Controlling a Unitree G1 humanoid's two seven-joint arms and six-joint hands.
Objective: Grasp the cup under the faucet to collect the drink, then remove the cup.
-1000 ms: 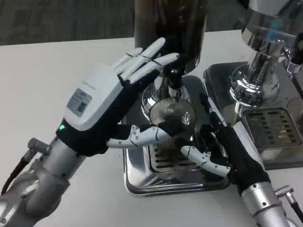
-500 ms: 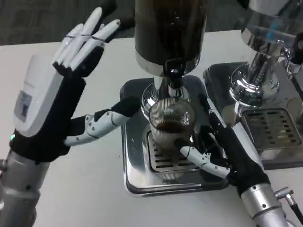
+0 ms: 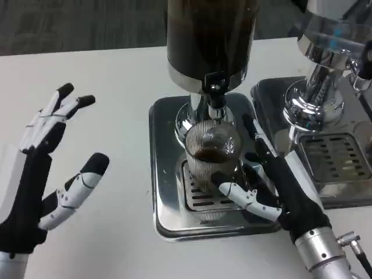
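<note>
Even overhead indoor light, moderate brightness, slightly soft focus.
Bright specular glare on chrome column (image 3: 317, 99) at 2 o'clock and on drip tray (image 3: 168, 226) rim near 6. Soft, short shadows on white table (image 3: 110, 75). Mild motion blur on left hand (image 3: 40, 174) at 8 o'clock. Dark tank (image 3: 212, 35) at 12 underexposed.

Cup (image 3: 211, 158) sits on drip tray (image 3: 168, 224) right under faucet (image 3: 215, 93), ribbed clear glass, dark drink pooled inside. Right hand (image 3: 273, 186) open beside cup at its right side, thumb across front near base, fingers in view to right of glass. Left hand (image 3: 40, 180) off to left over white table (image 3: 110, 87), well apart from dispenser (image 3: 210, 40), fingers spread, holding nothing. Second chrome machine (image 3: 325, 104) at right edge, own grate below it.
</note>
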